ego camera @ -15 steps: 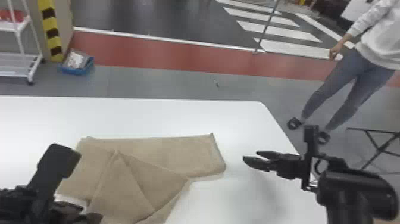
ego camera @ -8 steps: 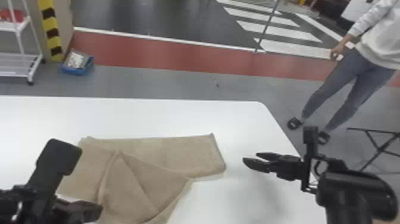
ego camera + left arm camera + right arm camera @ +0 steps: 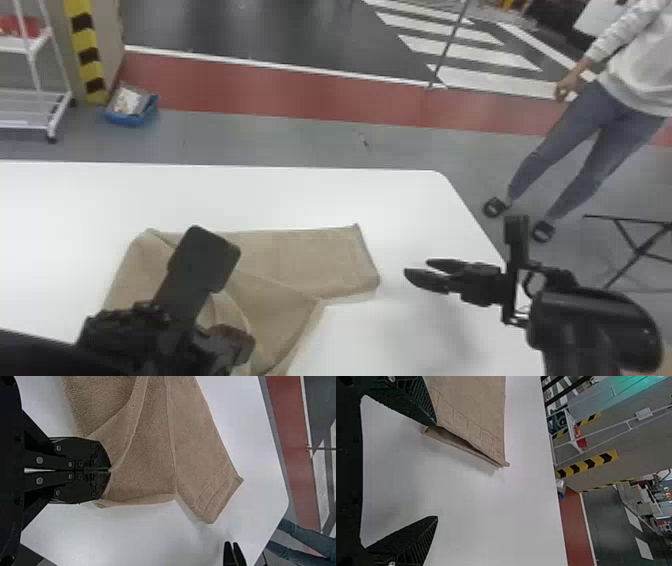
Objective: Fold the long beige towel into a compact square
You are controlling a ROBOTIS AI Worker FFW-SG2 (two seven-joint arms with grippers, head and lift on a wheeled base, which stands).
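- Left gripper (image 3: 246,345) has shifted toward the table's (image 3: 150,195) right side, drawing the clamped part of the towel (image 3: 310,260) along.
- Its fingers are together, pinched on the towel's edge.
- Towel lies on the table, short of its far edge; one strip points toward the table's right side, with bunched folds toward the table's near side.
- Right gripper (image 3: 417,267) hangs over the table's right part, fingers apart.
- Beyond the table's far edge, a blue bin (image 3: 130,118) sits on the floor.
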